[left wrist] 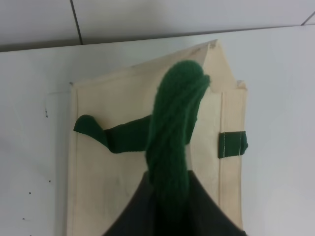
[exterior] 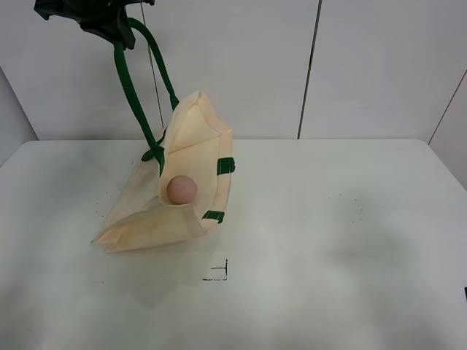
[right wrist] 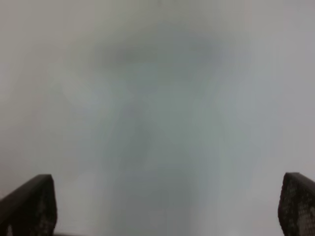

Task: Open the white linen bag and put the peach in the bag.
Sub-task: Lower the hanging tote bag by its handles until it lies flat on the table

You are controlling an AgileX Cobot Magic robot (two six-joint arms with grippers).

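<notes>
The white linen bag [exterior: 186, 182] hangs lifted by its dark green strap handles [exterior: 139, 80], its lower end resting on the table. My left gripper [exterior: 109, 25] is high at the top left, shut on the handles. The peach [exterior: 182, 189] lies inside the bag's open mouth. In the left wrist view the twisted green handle [left wrist: 172, 142] runs from the jaws down to the bag [left wrist: 113, 187]. My right gripper [right wrist: 165, 206] is open and empty over the bare table; it does not show in the exterior view.
The white table [exterior: 336, 233] has a small black corner mark [exterior: 219, 273] in front of the bag. A white panelled wall [exterior: 314, 65] stands behind the table's far edge.
</notes>
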